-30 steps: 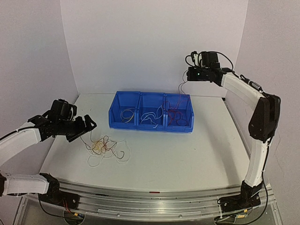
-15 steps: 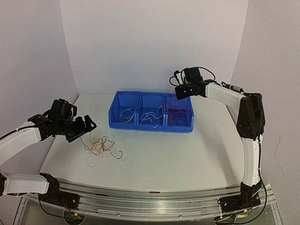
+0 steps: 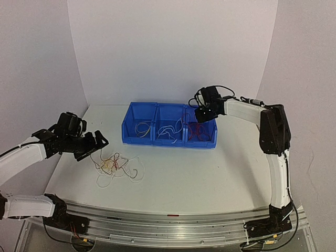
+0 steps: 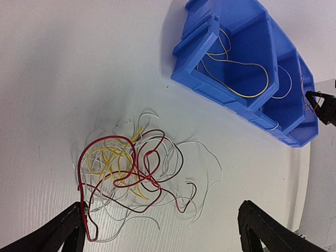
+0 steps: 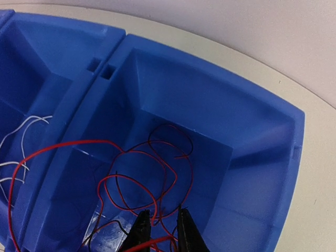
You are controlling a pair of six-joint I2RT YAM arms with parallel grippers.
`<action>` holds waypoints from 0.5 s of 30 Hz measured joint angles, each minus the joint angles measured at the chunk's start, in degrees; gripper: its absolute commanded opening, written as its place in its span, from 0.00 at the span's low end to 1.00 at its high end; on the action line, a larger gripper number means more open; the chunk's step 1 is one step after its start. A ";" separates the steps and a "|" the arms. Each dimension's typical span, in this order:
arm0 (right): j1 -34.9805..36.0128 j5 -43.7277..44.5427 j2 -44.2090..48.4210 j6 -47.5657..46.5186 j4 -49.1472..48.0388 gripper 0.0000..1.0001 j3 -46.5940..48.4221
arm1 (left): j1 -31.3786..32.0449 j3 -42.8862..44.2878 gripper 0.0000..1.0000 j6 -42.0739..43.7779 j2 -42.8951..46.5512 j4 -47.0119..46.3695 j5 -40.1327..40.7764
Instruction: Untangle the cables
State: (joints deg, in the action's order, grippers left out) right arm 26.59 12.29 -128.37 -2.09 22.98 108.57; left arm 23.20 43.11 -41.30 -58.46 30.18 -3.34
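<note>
Left pincer: the left gripper (image 4: 163, 207) has its jaws spread wide and holds nothing. It hangs above the loose cable tangle (image 4: 131, 168), one finger (image 4: 71, 226) just at the heap's 11 o'clock edge.
Right pincer: the right gripper (image 5: 163, 212) shows a narrow gap between its tips, which point down into the bin's 3 o'clock compartment. A red wire (image 5: 152, 242) runs across between the fingers low down; the tips are not closed on it.
Loose cables: red, yellow and white loops are knotted together on the table (image 3: 210, 173), at about 8 o'clock from its middle in the top view.
Binned cables: the blue bin (image 3: 168, 143) sits toward 12 o'clock. Red wires (image 5: 152, 173) lie in its 3 o'clock compartment, white ones in the middle and a yellow-tan one (image 4: 236, 79) at the 9 o'clock end.
</note>
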 measured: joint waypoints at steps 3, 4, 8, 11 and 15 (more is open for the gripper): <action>0.15 0.02 -0.52 0.34 1.89 0.34 0.07 | 0.00 -0.32 1.00 -0.50 0.02 -0.03 -0.05; 0.18 0.00 -0.53 0.26 2.39 0.37 0.08 | 0.00 -0.45 1.00 -0.58 0.04 -0.01 -0.06; 0.23 -0.12 -0.45 -0.10 3.82 0.44 0.11 | 0.00 -0.95 1.00 -0.70 0.07 -0.01 -0.08; 0.24 -0.36 0.55 -0.81 4.81 0.46 -0.60 | 0.00 -1.35 1.00 -0.72 0.23 -0.05 -0.12; 0.24 -0.72 4.79 -2.98 6.24 0.53 -3.41 | 0.00 -1.68 1.00 -0.74 0.48 -0.05 -0.13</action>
State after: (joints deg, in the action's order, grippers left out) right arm 26.83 11.57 -123.57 -5.07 29.22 105.16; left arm 23.20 41.43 -42.04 -57.98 30.13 -3.46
